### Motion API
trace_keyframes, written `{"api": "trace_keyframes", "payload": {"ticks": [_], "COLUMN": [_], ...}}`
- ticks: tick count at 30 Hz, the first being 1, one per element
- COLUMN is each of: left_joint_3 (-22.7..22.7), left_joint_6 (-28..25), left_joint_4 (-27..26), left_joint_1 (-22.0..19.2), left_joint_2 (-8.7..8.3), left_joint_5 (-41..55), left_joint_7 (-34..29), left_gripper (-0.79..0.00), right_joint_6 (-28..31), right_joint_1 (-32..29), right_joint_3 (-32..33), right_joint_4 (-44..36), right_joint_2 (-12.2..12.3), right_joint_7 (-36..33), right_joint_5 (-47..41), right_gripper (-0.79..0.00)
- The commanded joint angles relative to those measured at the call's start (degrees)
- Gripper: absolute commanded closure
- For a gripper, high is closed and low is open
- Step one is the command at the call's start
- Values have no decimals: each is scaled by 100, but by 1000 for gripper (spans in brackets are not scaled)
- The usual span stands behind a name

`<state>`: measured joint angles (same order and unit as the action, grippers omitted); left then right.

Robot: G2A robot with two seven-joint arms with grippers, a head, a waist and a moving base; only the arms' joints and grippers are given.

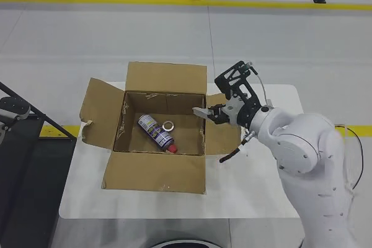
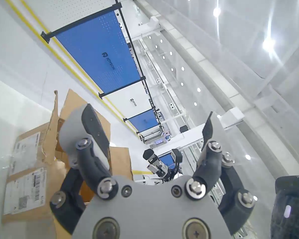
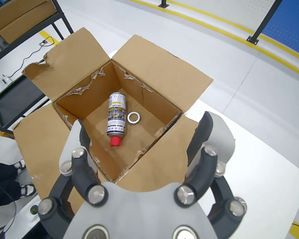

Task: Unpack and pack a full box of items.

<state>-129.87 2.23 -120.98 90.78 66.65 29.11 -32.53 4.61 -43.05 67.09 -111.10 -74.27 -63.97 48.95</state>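
Hovering released and empty, the right claw [image 3: 142,121] hangs above the right-hand rim of the cardboard box [image 3: 152,98], jaws spread wide and aimed almost level across the opening. On the box floor a spray can [image 3: 116,113] lies on its side with its red cap toward the claw. A small silver ring [image 3: 133,117] lies flat just beside the can's body. The box stands on the white worktop [image 3: 251,165] with its flaps folded outward.

The step in hand looks like reaching in for the can. To do it well, the claw should clear the near wall and its torn edge before dropping. It should then turn so the jaws straddle the can across its width at mid-body, and close gently, since a round can may roll. The finger on the ring side should not catch the ring.

The left claw [image 2: 150,115], also released and empty, points upward off the worktop's left side.
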Motion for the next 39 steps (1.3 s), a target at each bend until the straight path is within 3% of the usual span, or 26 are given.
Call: {"api": "trace_keyframes", "payload": {"ticks": [1, 12, 26, 39], "left_joint_3": [0, 0, 0, 0], "left_joint_6": [0, 0, 0, 0], "left_joint_4": [0, 0, 0, 0], "left_joint_1": [0, 0, 0, 0], "left_joint_2": [0, 0, 0, 0], "left_joint_5": [0, 0, 0, 0], "left_joint_7": [0, 0, 0, 0], "left_gripper": [-785, -785, -785, -785], "right_joint_6": [-156, -144, -979, -966], "right_joint_1": [167, 224, 2493, 2437], "right_joint_3": [-148, -335, -2448, -2599], "right_joint_4": [86, 293, 3058, 3257], "right_joint_2": [-23, -46, -793, -836], "right_joint_7": [-101, -43, -301, -283], "right_joint_5": [-17, 19, -964, -971], "right_gripper": [-785, -785, -785, -785]}}
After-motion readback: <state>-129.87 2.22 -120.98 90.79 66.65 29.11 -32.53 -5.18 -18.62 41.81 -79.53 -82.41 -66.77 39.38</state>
